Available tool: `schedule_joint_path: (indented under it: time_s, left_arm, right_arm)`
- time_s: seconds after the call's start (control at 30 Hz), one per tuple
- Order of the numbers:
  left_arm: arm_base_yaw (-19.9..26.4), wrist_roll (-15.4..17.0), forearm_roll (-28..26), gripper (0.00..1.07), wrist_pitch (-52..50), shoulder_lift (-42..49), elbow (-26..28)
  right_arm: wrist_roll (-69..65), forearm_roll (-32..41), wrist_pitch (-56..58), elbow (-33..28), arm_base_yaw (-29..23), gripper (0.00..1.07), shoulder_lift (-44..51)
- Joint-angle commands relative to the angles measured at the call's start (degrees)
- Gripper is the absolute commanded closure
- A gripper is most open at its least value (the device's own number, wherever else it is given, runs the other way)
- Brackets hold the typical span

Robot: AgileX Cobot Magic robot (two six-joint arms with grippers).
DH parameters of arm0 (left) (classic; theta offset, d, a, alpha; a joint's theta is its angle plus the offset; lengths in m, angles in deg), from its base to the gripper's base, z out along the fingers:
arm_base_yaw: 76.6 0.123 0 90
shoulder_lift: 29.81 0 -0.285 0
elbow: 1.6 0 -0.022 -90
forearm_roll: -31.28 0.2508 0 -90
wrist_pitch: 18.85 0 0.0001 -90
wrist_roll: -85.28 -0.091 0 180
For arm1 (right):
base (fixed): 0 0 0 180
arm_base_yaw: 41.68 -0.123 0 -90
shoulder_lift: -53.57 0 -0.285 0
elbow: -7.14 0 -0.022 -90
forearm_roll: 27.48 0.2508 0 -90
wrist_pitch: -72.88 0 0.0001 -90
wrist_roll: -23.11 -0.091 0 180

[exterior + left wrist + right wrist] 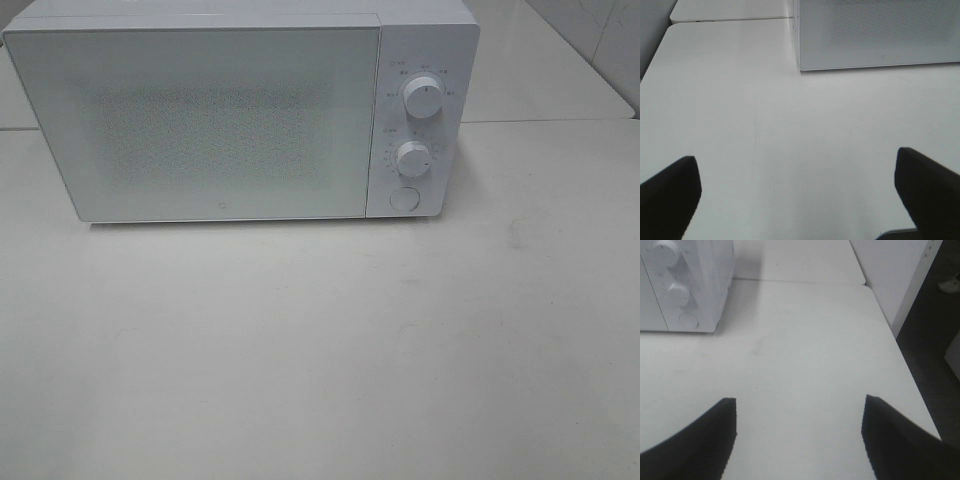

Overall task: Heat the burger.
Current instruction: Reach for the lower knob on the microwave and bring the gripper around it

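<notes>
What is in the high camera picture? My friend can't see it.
A white microwave, door shut, sits on a pale table. Its right panel has an upper knob, a lower knob and a round button. No burger shows.

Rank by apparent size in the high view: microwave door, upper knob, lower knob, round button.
1. microwave door
2. upper knob and lower knob, too alike to separate
3. round button, slightly smaller
</notes>
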Motion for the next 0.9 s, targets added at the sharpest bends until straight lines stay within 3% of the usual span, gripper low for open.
schedule_joint_path:
  time_s: [0.03, 0.37, 0.9]
  left_arm:
    - [-0.29, 0.34, -0.63, 0.09, -0.74, 1.43, -0.17]
    - [-0.29, 0.34, -0.63, 0.09, -0.74, 1.43, -0.17]
    - [-0.29, 0.34, -0.63, 0.09, -0.74, 1.43, -0.17]
  right_arm:
    - [0.34, -0.23, -3.27, 0.63, 0.52, 0.39, 1.09]
    - [0.34, -0.23, -12.61, 0.63, 0.52, 0.3, -11.23]
    - [-0.06, -0.06, -38.56, -2.46, 0.52, 0.31, -33.69]
